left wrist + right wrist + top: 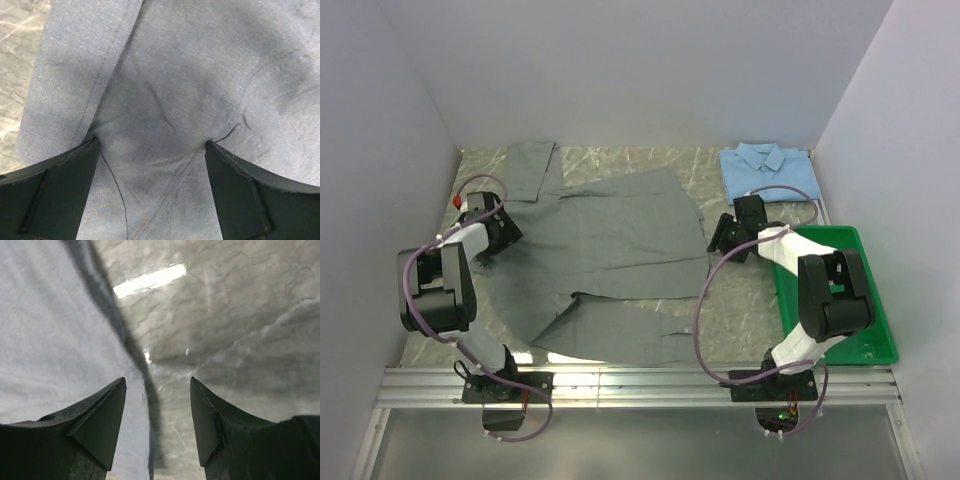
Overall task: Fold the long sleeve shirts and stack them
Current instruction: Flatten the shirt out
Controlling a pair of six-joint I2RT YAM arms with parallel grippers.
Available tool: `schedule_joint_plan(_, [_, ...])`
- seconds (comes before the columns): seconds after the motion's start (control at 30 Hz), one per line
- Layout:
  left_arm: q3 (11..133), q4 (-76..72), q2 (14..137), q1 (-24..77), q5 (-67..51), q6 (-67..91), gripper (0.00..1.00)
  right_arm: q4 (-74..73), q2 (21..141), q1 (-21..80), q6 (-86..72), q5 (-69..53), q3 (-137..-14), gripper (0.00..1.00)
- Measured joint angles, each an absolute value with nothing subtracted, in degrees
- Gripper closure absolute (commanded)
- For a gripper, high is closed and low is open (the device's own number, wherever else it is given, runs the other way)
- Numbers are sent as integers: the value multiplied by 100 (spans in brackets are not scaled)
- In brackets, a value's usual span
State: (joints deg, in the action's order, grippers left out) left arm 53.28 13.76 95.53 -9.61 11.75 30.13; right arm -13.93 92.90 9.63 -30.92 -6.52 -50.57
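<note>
A grey long sleeve shirt (610,255) lies spread flat on the marble table, one sleeve reaching to the back left. A light blue shirt (770,172) lies folded at the back right. My left gripper (507,236) is low over the grey shirt's left side. In its wrist view the gripper (152,145) stands wide open, and grey cloth (175,75) with a seam lies between the fingers. My right gripper (720,238) is at the shirt's right edge. It is open (157,382), with one finger over the cloth (50,340) and the other over bare table (240,315).
A green plastic tray (868,290) sits at the right, under the right arm. White walls close in the left, back and right. A metal rail (640,385) runs along the near edge.
</note>
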Motion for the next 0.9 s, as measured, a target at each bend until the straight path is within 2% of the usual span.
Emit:
schedule_joint_plan(0.17, [5277,1448,9262,-902,1022,2963,6,-1490,8720,1887,-2611,-106,-5094,39])
schedule_joint_plan(0.33, [4991,1664,8003,-548,965,3214,6,-1450,8584,3319,-2196,-224,-5461,39])
schedule_joint_plan(0.6, [4106,1994,6615,-349,517,3745,6,-1835,9760,4908,-1616,27,-6766,39])
schedule_joint_plan(0.9, [3590,2377,6250,-279,370,3970,7,-2762,10849,5441,-1072,298,-7323,39])
